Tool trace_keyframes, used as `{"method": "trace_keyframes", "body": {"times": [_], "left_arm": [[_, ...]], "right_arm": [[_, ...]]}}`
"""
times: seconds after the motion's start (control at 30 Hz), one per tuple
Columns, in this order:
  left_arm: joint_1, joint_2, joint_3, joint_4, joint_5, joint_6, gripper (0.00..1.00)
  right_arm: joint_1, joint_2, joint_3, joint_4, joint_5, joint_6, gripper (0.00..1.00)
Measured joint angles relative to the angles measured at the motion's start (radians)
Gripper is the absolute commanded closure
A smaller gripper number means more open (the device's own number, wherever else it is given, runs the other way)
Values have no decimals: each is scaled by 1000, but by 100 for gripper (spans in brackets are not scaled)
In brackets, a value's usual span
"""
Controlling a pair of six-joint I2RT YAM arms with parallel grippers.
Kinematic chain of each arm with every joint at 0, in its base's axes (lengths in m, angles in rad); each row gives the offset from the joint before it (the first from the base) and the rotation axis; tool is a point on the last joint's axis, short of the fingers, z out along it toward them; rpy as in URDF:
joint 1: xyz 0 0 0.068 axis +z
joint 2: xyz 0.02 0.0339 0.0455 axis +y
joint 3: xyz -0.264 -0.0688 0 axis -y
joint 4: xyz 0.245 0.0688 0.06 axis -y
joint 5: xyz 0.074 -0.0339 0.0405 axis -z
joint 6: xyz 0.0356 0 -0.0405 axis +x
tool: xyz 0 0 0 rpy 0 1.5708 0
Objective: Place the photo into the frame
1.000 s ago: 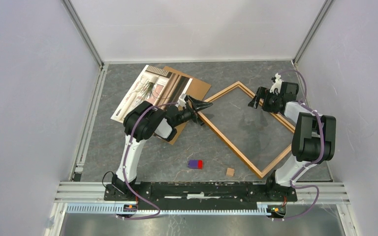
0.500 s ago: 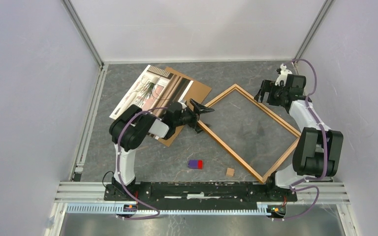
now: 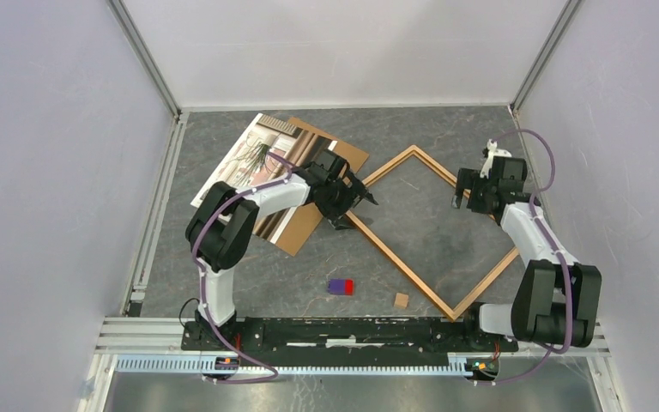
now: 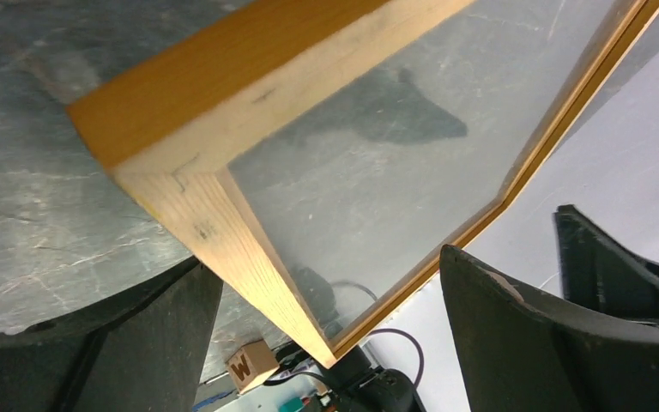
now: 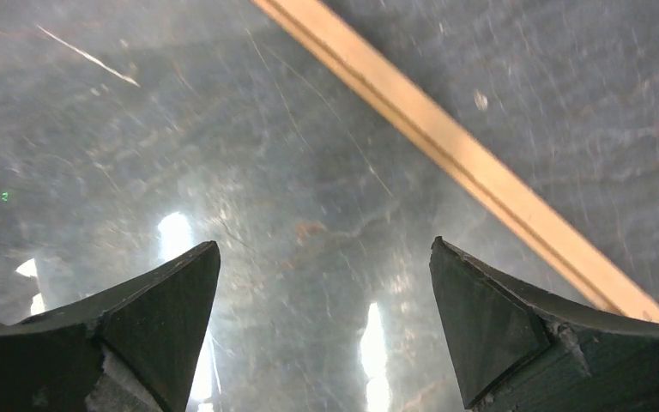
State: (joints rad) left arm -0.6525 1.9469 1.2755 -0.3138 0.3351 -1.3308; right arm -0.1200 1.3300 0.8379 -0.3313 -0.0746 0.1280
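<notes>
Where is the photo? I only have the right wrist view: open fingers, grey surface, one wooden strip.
Observer: The photo lies at the table's far left, partly on a brown backing board, outside the frame.
Operator: Is the left gripper holding it?
Observer: No. The left gripper is at the frame's left corner, jaws apart, holding nothing.
Operator: Anything loose near the arm bases?
Observer: A small blue-and-red block and a small wooden cube lie beside the frame's near corner.
</notes>
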Motion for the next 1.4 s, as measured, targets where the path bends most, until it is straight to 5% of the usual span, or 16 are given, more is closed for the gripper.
{"method": "trace_keyframes", "body": {"times": [0.43, 0.6, 1.1, 1.4], "left_arm": [[-57, 231, 406, -163, -51, 85, 0], [-56, 272, 537, -241, -66, 230, 0], [46, -221, 327, -312, -29, 720, 0], [33, -225, 214, -299, 34, 792, 0]], "right_arm": [[-1, -144, -80, -36, 19, 24, 2], [-1, -153, -82, -53, 66, 34, 2], [-331, -273, -407, 33, 153, 240, 38], [-419, -273, -418, 89, 68, 167, 28]]}}
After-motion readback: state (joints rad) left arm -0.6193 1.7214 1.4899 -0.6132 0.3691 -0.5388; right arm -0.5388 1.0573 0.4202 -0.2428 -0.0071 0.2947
